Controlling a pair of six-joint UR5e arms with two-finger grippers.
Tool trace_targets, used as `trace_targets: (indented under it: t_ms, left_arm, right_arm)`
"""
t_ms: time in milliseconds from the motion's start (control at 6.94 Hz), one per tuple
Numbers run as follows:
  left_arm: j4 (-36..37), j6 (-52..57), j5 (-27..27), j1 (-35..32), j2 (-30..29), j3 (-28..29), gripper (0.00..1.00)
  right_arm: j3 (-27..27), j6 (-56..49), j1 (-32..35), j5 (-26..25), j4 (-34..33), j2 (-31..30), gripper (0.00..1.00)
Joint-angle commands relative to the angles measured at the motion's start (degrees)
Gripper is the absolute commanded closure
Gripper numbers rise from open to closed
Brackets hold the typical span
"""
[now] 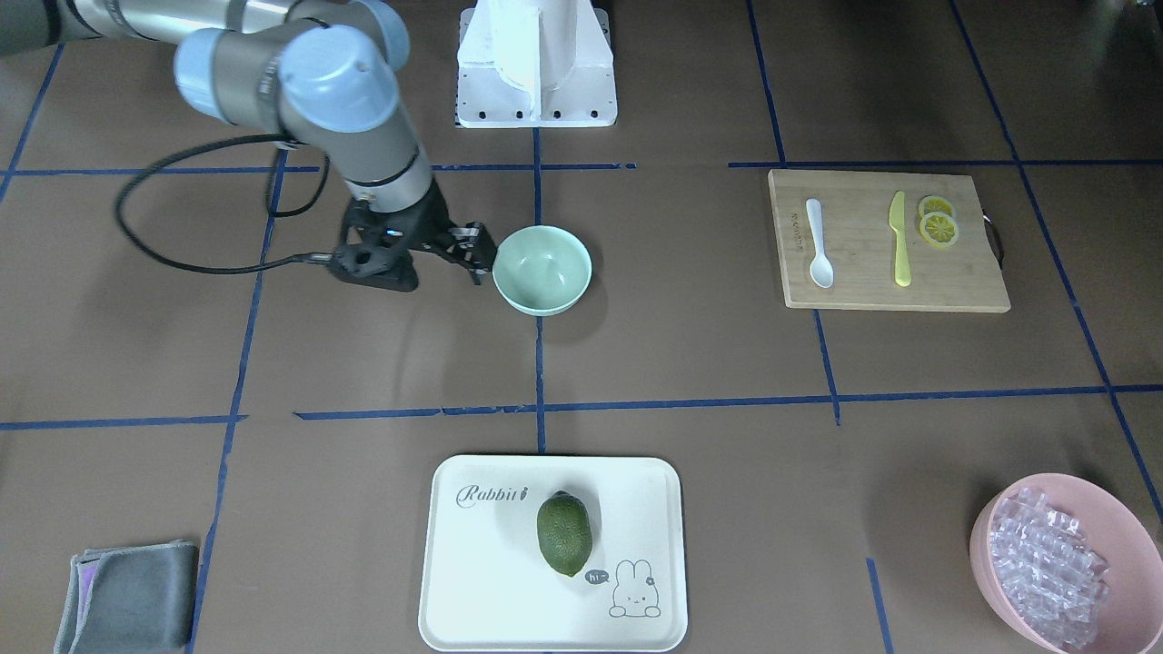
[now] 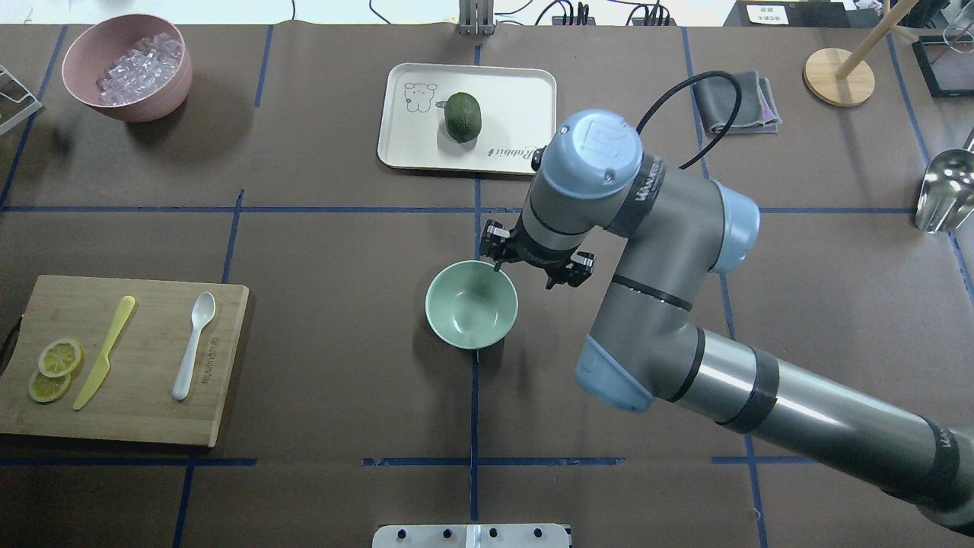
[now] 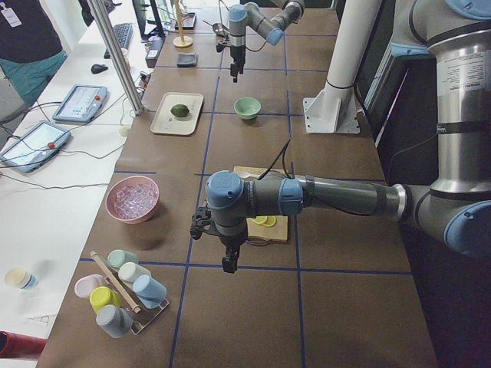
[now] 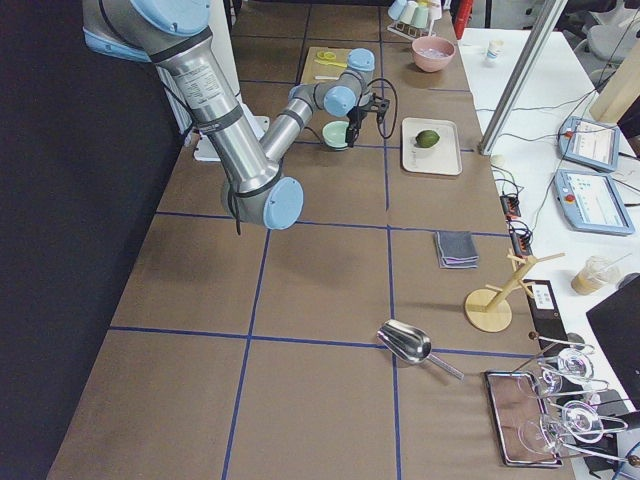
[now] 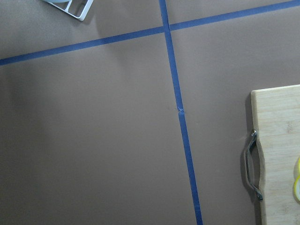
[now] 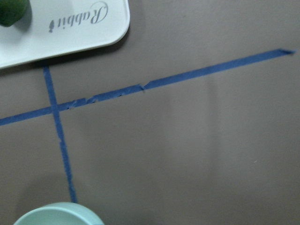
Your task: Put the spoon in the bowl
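Observation:
The white spoon (image 1: 818, 243) lies on a wooden cutting board (image 1: 963, 272), left of a yellow knife (image 1: 899, 238); it also shows in the overhead view (image 2: 192, 346). The mint-green bowl (image 1: 542, 270) stands empty mid-table, also in the overhead view (image 2: 472, 304) and at the bottom edge of the right wrist view (image 6: 58, 215). My right gripper (image 1: 477, 254) points down beside the bowl's rim, open and empty. My left gripper (image 3: 229, 262) shows only in the exterior left view, hovering above the table by the board's end; it is open.
Lemon slices (image 1: 938, 222) lie on the board. A white tray (image 1: 472, 581) holds a green fruit (image 1: 564, 533). A pink bowl (image 1: 986, 545) of clear pieces, a grey cloth (image 1: 127, 595), a metal scoop (image 2: 943, 190) and a wooden stand (image 2: 837, 76) sit near the table's edges.

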Motion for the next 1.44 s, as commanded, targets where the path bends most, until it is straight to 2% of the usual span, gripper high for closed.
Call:
trace_targets:
  t_ms: [0, 144, 288, 576, 864, 1008, 1152, 1296]
  left_arm:
    - [-4.24, -0.01, 0.09, 0.16, -0.99, 0.56, 0.0]
    - [-10.71, -0.09, 0.1, 0.25, -0.91, 0.82, 0.0]
    - [-12.78, -0.18, 0.1, 0.25, -0.99, 1.78, 0.0]
    - [-12.18, -0.01, -0.17, 1.48, -3.71, 3.55, 0.0]
    - [-12.62, -0.1, -0.17, 1.57, -3.81, 2.94, 0.0]
    - [-12.88, -0.27, -3.56, 1.83, -3.89, 2.5, 0.0]
    - [-12.63, -1.66, -7.6, 4.53, -4.5, 2.24, 0.0]
    - [-14.28, -11.07, -8.33, 8.56, -4.95, -0.12, 0.0]
  right_arm:
    - [2.86, -20.69, 11.23, 6.04, -4.12, -7.37, 0.0]
    - [2.77, -32.46, 16.69, 7.38, -4.13, -12.54, 0.0]
    - [2.6, -43.81, 21.62, 7.57, -4.3, -17.55, 0.0]
    - [2.51, -64.47, 32.69, 10.98, -4.31, -26.87, 0.0]
    - [1.81, -84.69, 42.8, 10.65, -8.06, -33.4, 0.0]
    - [1.72, -89.4, 46.59, 10.39, -9.48, -36.91, 0.0]
    - [1.81, -88.58, 47.24, 10.3, -9.23, -39.29, 0.0]
    - [2.07, -85.26, 47.25, 10.56, -9.23, -39.05, 0.0]
